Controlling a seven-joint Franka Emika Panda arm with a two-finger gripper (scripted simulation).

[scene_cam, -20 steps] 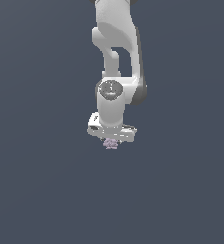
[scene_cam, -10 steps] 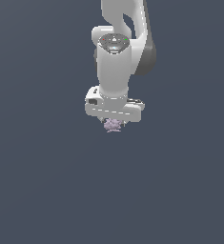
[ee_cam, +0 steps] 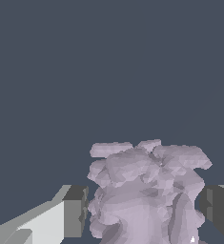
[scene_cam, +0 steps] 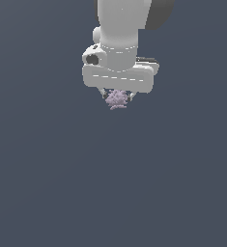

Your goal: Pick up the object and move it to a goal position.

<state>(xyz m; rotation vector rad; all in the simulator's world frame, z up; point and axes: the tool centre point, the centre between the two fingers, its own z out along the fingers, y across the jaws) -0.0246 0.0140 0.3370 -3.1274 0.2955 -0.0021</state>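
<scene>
Gripper jaws spread wide on the lumpy object between them; it looks light, rigid and rough, best gripped mid-body.

Exterior view: from above, near arm. Wrist view: close past tool. Shared: clump.

White arm vertical, claw pointing down, fingers clamped (w/ load)
</scene>
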